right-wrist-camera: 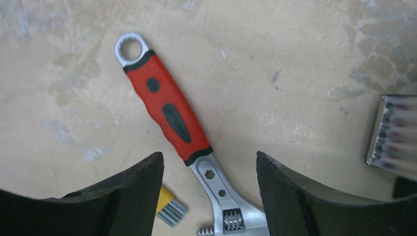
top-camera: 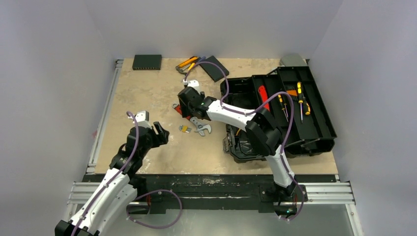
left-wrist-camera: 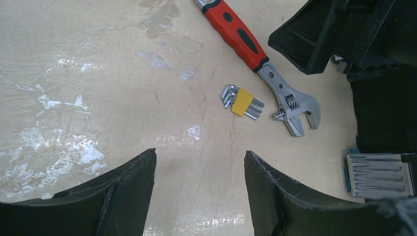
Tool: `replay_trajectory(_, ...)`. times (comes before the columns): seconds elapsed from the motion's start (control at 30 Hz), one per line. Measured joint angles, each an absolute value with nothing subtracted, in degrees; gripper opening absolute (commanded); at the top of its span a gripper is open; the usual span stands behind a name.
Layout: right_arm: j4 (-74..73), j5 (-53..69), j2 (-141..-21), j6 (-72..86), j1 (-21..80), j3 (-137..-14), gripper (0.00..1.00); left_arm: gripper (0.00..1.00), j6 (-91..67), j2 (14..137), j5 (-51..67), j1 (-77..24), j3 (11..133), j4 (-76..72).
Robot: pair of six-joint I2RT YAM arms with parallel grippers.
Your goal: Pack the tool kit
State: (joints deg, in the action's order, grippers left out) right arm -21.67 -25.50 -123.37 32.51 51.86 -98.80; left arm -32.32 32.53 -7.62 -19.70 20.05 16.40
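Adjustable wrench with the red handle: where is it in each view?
Top external: adjustable wrench mid-table, partly hidden, head end showing.
Left wrist: upper middle, slanting down to the right.
Right wrist: centre, ring end upper left.
Shared landmark: yellow-banded hex key set beside its head.

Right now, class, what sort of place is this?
Likely a robot test cell: plain white walls around a table, a left arm and right arm bolted at its edge, an open toolbox and loose wrench.

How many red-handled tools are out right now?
2: an adjustable wrench on the table beneath the right gripper, a red tool inside the open toolbox. The right arm may hide more.
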Motion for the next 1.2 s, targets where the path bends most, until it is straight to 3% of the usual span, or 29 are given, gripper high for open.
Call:
replay_trajectory(0.17,-22.5,-16.9,-123.3,21.2,50.5,-98.0,0.68,0.65,-32.3,34.0,-7.3,-19.7,20.1,16.4)
replay_trajectory(0.37,-24.5,-8.3,-123.5,13.8,48.7,-95.5,0.61,0.67,-32.3,34.4,-6.7,-19.7,20.1,16.4)
replay_trajectory(0.57,-23.9,-6.7,-123.5,12.0,48.2,-91.6,0.40,0.76,-33.8,34.8,-6.3,-19.7,20.3,16.6)
replay_trajectory(0.67,-19.9,-6.6,-121.4,11.9,48.6,-87.1,0.26,0.99,-36.1,38.1,-5.6,-19.7,23.1,18.6)
replay_trajectory(0.83,-13.3,-6.0,-117.0,13.2,49.1,-79.1,0.00,1.00,-42.2,50.3,-5.6,-19.4,33.6,23.9)
replay_trajectory(1.07,-3.3,-6.4,-108.5,16.0,51.0,-64.5,0.00,0.96,-48.1,72.4,2.4,-15.9,47.5,25.9)
replay_trajectory(1.2,-0.6,-6.4,-106.7,16.8,51.5,-61.3,0.41,0.95,-49.9,80.4,7.5,-15.7,49.5,24.8)
